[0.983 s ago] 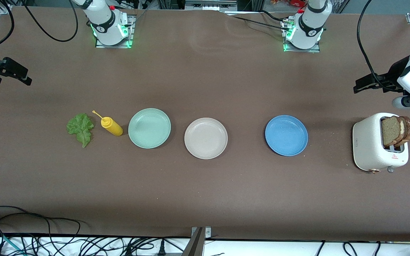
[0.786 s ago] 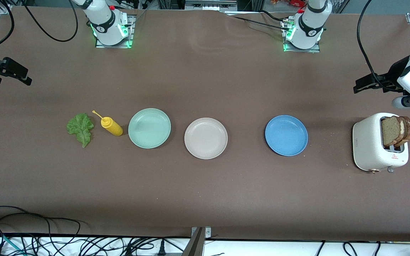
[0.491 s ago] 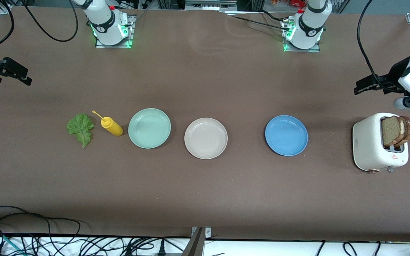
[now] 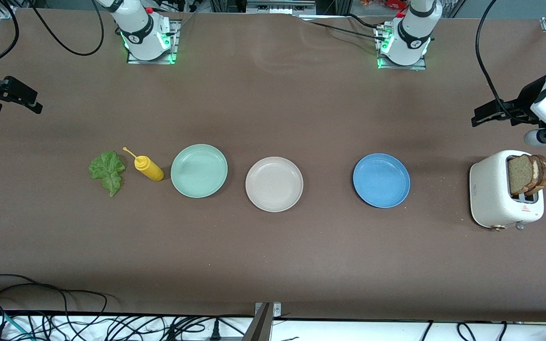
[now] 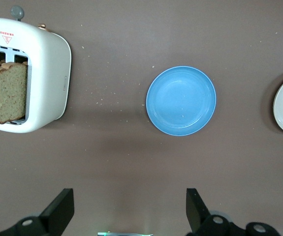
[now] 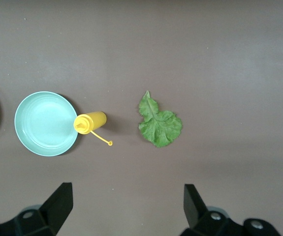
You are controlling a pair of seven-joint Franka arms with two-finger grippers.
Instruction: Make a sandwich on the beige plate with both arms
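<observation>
While both claws hang open and empty, the left gripper is over the table near the white toaster holding two brown bread slices. The right gripper is above bare tabletop near the ruffled green lettuce leaf. Well apart from both, the round pale beige plate sits between them.

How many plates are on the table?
3, in a row: the mint-green plate beside the yellow bottle, the beige plate in the middle, and the blue plate toward the toaster. None looks hidden.
</observation>
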